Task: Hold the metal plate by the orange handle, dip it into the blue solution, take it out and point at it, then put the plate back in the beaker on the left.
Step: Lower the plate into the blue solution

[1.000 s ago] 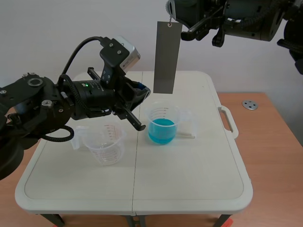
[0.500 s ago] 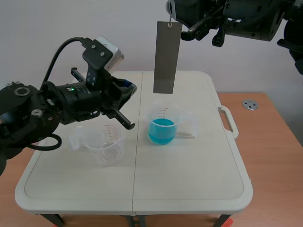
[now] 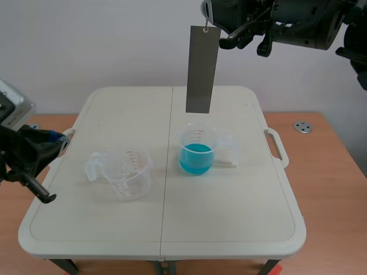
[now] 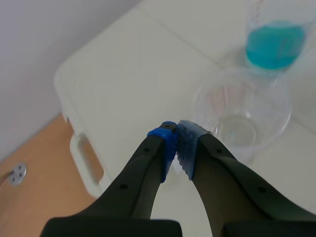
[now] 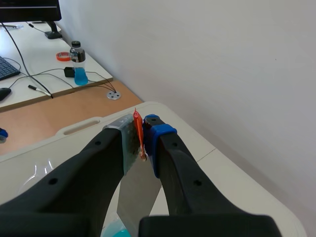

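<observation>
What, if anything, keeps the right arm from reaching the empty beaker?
Probably nothing, so likely yes: the empty beaker stands open-topped, and the left tool sits shut at the edge of the table, clear of it.

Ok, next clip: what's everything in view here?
grey rectangular metal plate: one, grey, hanging upright above the blue-filled beaker, clear of it
orange handle: one, orange, at the plate's top
clear plastic beaker of blue solution: one, mid-table
empty clear plastic beaker: one, left of the blue one
white folding table: one, under both beakers
round metal discs: two, silver, on the wood beside the table
left gripper: black, shut on nothing, at the table's left edge
right gripper: black, raised, shut on the handle
</observation>
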